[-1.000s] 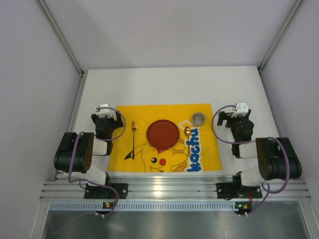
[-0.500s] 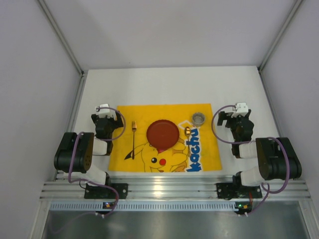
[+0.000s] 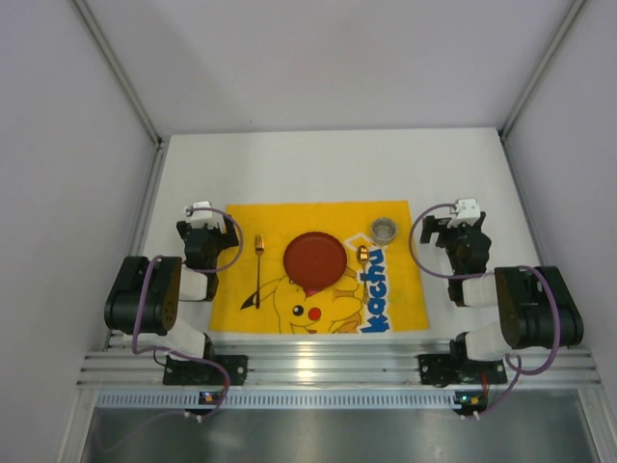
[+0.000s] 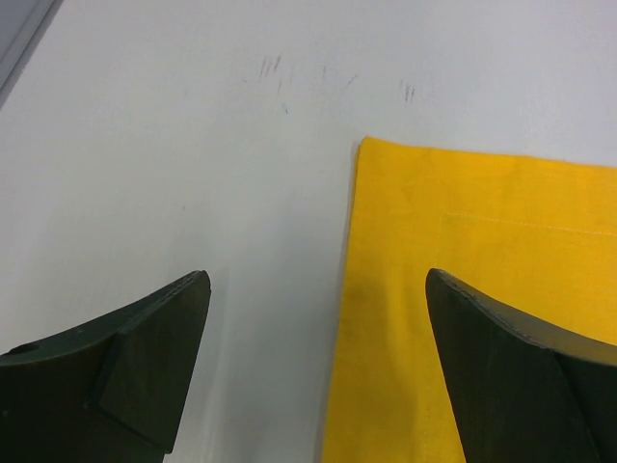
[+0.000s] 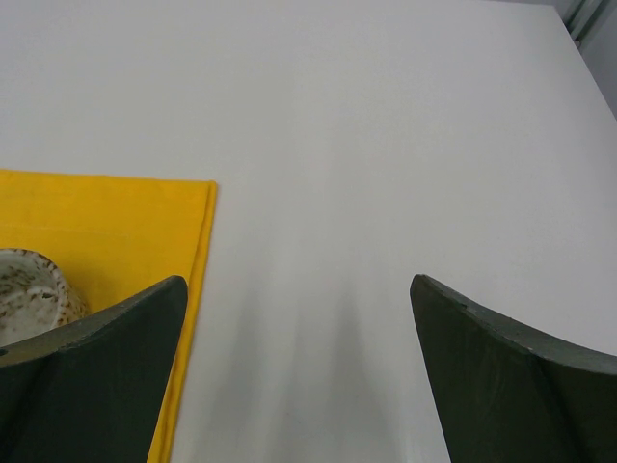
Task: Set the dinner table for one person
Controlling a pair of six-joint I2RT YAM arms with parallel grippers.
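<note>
The white dinner table (image 3: pixel 318 164) carries a yellow cartoon-printed mat (image 3: pixel 318 309). On the mat lie a dark red plate (image 3: pixel 313 258), a gold fork (image 3: pixel 258 260) to its left, a small gold utensil (image 3: pixel 362 255) to its right and a speckled cup (image 3: pixel 384 230) at the far right corner. My left gripper (image 3: pixel 199 214) hangs open over the mat's left edge (image 4: pixel 347 289), holding nothing. My right gripper (image 3: pixel 464 214) stands open over bare table just right of the mat (image 5: pixel 106 212), with the cup (image 5: pixel 29 289) at its left finger's side.
A ribbed aluminium rail (image 3: pixel 328 367) runs along the near edge with both arm bases on it. White walls close in the left, right and far sides.
</note>
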